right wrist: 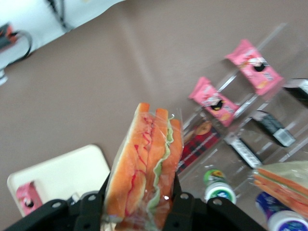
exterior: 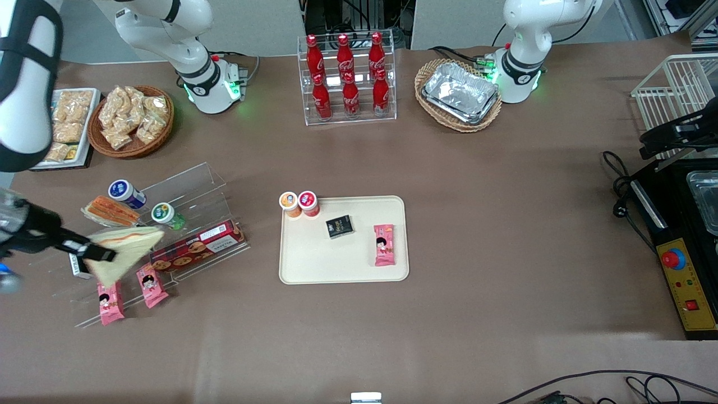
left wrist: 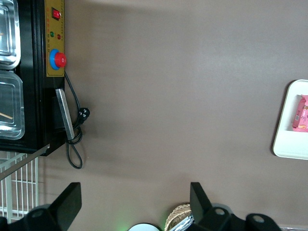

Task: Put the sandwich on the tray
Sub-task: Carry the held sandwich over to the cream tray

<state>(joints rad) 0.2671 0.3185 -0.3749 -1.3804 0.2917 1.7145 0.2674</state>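
Observation:
The sandwich (exterior: 128, 248), a long clear-wrapped wedge of pale bread, hangs tilted above the acrylic shelf at the working arm's end of the table. My gripper (exterior: 105, 255) is shut on its wide end. The right wrist view shows the sandwich (right wrist: 144, 159) end-on, with orange crust and green lettuce, pinched between the two black fingers of the gripper (right wrist: 142, 204). The cream tray (exterior: 342, 269) lies flat in the middle of the table, well apart from the sandwich, toward the parked arm. In the right wrist view, two corners of the tray (right wrist: 62, 168) are visible past the sandwich.
On the tray sit a black box (exterior: 340, 226) and a pink packet (exterior: 384, 244); two small cups (exterior: 299, 203) stand at its corner. The acrylic shelf (exterior: 190, 185) holds a shorter orange-striped sandwich (exterior: 109, 210), a cookie box (exterior: 196, 247), pink packets (exterior: 151, 285) and small tubs.

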